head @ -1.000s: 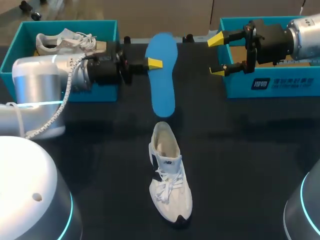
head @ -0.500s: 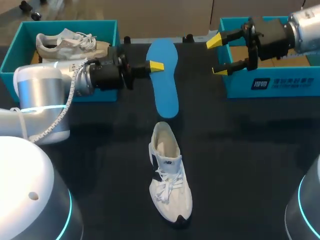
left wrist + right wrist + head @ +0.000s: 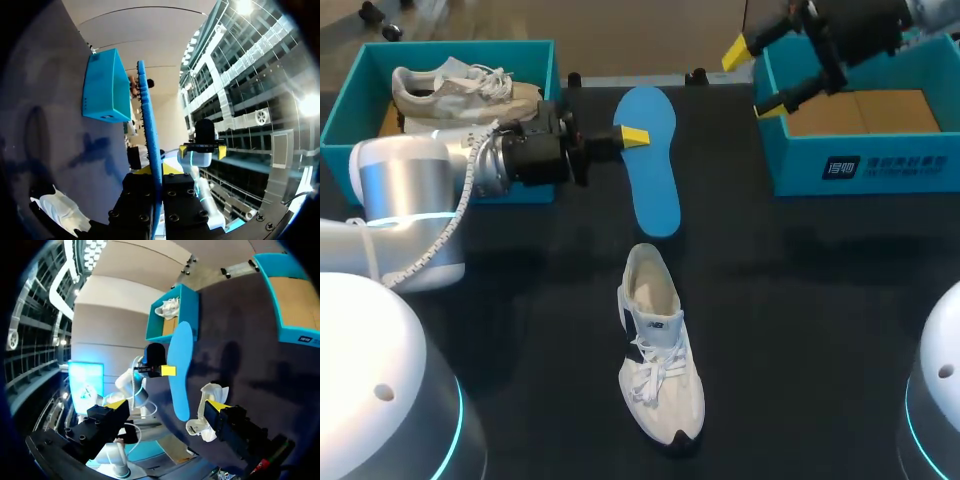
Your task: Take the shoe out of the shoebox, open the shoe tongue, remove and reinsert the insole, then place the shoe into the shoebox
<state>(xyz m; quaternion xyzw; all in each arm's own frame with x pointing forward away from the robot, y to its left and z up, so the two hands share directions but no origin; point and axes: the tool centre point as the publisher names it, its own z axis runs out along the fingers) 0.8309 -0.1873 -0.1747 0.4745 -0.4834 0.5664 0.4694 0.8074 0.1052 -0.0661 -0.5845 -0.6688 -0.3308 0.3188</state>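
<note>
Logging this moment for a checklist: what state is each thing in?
White lace-up sneaker on the table: upright on its sole.
Blue foam insole: out of the sneaker, gripped.
Left gripper: shut on the insole.
Right gripper: open, empty.
Left teal cardboard shoebox: lidless, holding a second white sneaker.
Right teal cardboard shoebox: lidless, empty.

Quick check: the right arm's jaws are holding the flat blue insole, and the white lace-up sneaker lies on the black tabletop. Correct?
Not quite: the left arm's jaws are shut on the flat blue insole, as the head view shows; the right arm's jaws stand open and empty. The white lace-up sneaker does lie on the black tabletop.
</note>
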